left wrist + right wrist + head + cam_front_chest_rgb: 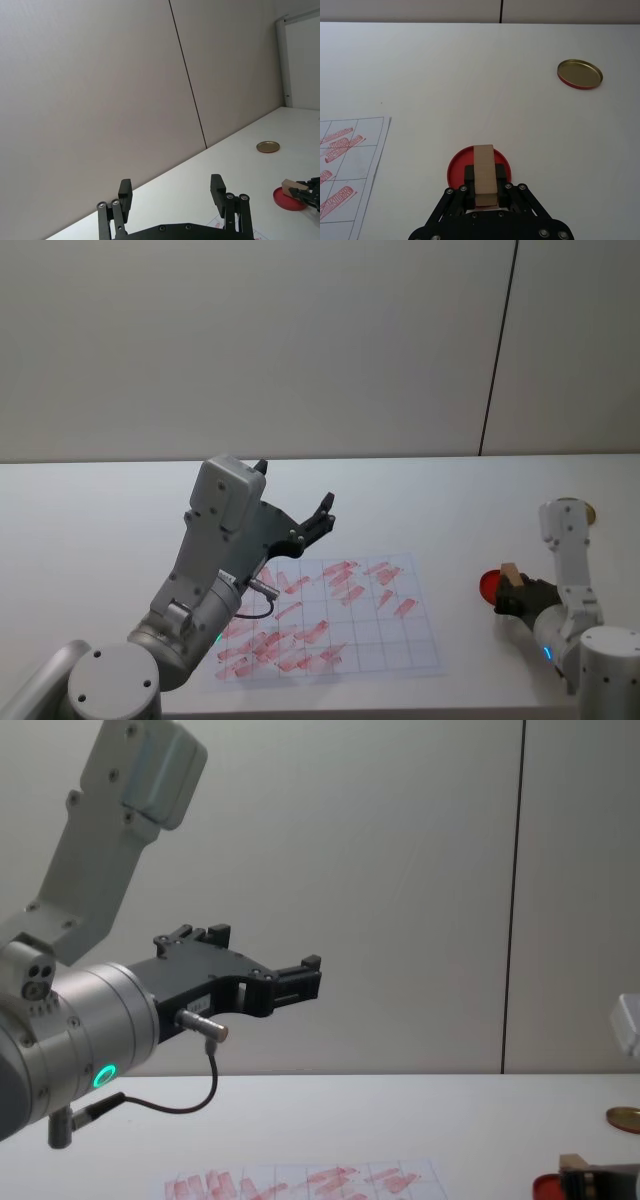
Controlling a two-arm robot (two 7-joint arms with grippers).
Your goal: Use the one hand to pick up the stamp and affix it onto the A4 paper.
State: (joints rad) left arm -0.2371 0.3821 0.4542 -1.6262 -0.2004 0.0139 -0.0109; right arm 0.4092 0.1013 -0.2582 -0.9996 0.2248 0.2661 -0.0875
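**Head view:** The right tool (515, 597) is clamping the stamp (512, 574) over the red ink pad (488, 585). The pad is lying on the desk (100, 520) at 3 o'clock of the A4 paper (420, 645), well apart from it. The pickup looks done, and inking appears to be the step in hand. The right arm is folding low at the desk's near edge. The left tool (295, 486) is hanging raised over the sheet's 10 o'clock corner with its fingers apart and nothing between them. A gold lid (590, 510) is lying at 1 o'clock of the pad.

**Left wrist view:** The left tool (171, 186) is gaping wide and aiming up at the wall (100, 100). Farther off, the stamp (291, 186) is showing above the ink pad (287, 201), with the gold lid (268, 146) beyond them.

**Right wrist view:** The right tool (485, 181) is squeezing the stamp (485, 170) between its two black fingers, directly above the ink pad (456, 170). Whether the stamp's face is touching the pad cannot be told. The A4 paper (367, 150) is showing its nearest edge, several grid cells there already carrying red imprints. The next move likely calls for a clean lift, a carry toward 9 o'clock to the sheet, and a level press onto a blank cell.

**Chest view:** The left arm is rearing high with its elbow up, and the left tool (255, 952) is pointing level toward 3 o'clock. At 5 o'clock of the frame, the right tool (600, 1183) is sitting low with the stamp (574, 1162) and ink pad (545, 1186). The A4 paper (300, 1190) is stretching along the near desk.
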